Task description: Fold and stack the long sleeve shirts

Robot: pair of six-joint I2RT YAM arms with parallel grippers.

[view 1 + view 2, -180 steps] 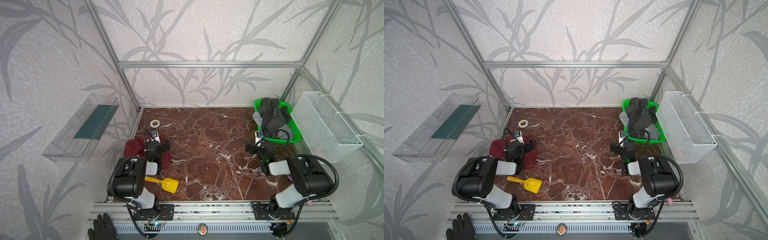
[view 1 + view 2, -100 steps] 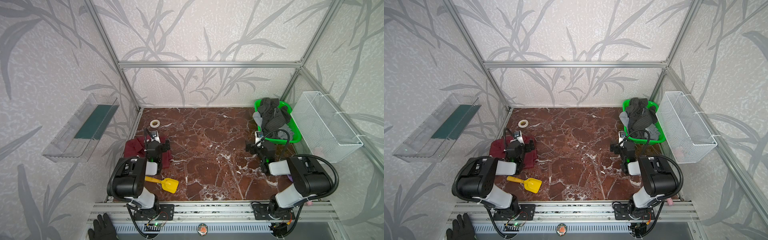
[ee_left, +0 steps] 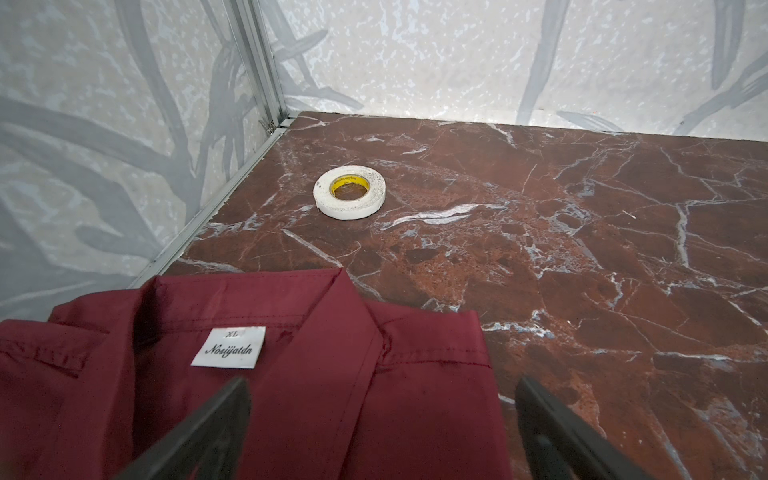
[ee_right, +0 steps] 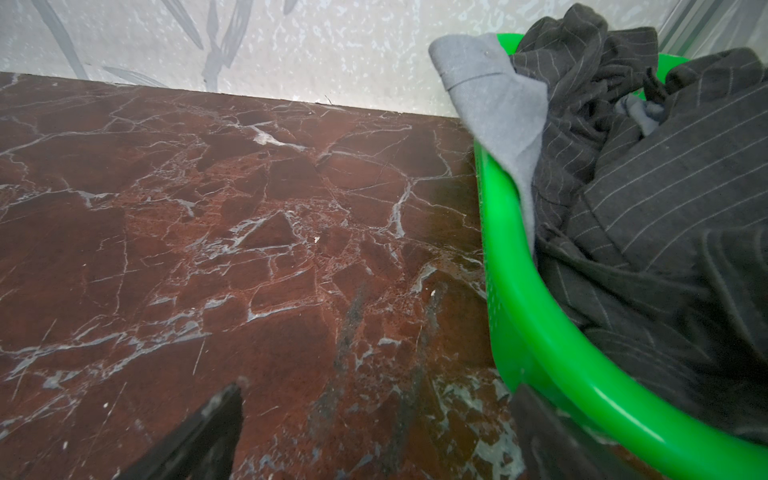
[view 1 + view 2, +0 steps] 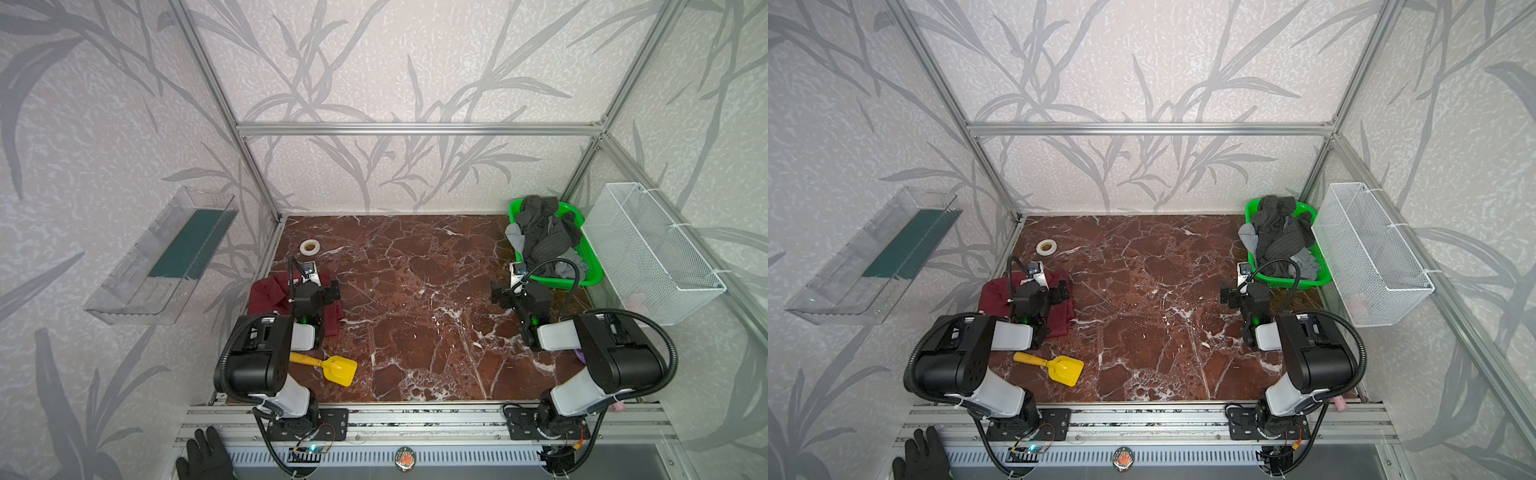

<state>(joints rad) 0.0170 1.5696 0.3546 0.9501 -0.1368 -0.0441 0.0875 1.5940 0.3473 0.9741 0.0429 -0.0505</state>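
A maroon shirt (image 5: 270,297) with a white neck label (image 3: 228,347) lies folded on the marble table's left side, seen in both top views. My left gripper (image 3: 382,395) hovers open just over its collar end, with cloth showing between the fingers but not pinched. A charcoal pinstriped shirt (image 5: 544,237) is heaped in a green basket (image 4: 540,332) at the back right. A light grey shirt (image 4: 498,108) lies under it and hangs over the rim. My right gripper (image 4: 376,399) stands open and empty over bare marble, just beside the basket's near rim.
A white tape roll (image 3: 349,191) lies near the back left corner, beyond the maroon shirt. A yellow toy scoop (image 5: 332,368) sits near the front left. A white wire basket (image 5: 648,253) hangs on the right wall and a clear bin (image 5: 166,257) on the left wall.
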